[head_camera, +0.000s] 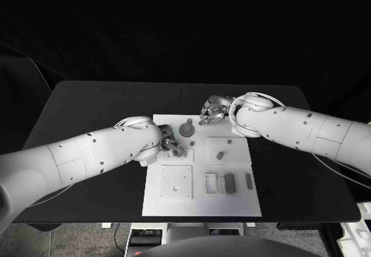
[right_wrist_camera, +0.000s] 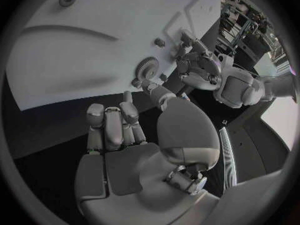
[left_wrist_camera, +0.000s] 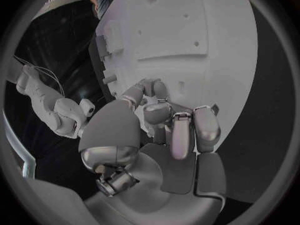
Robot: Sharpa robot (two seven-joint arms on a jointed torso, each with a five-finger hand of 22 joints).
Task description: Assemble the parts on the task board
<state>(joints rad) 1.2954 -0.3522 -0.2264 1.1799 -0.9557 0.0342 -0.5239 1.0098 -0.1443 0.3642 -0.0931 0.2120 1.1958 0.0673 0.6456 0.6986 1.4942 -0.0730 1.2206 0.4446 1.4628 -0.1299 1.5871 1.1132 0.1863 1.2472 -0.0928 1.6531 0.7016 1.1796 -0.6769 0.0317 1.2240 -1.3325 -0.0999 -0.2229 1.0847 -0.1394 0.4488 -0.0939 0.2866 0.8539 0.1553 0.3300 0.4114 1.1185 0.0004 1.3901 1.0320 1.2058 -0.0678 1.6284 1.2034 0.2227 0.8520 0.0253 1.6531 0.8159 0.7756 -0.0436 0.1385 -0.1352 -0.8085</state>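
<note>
The black table carries the white task board, its near edge close to the table's front edge. On the board's near part lie a white square plate with a small hole, and beside it a white frame, a grey block and a thin grey bar in a row. Farther in, a small grey peg sits on another raised white square. The left hand rests over the board's left side, fingers curled down together against the surface; whether they pinch a part I cannot tell. Beyond it a grey gear lies flat on the board, with a small grey stud just beside it. At the board's far edge the right hand hangs with its fingers curled together over the table, holding nothing visible. The room behind is dark. No writing or label can be read.
</note>
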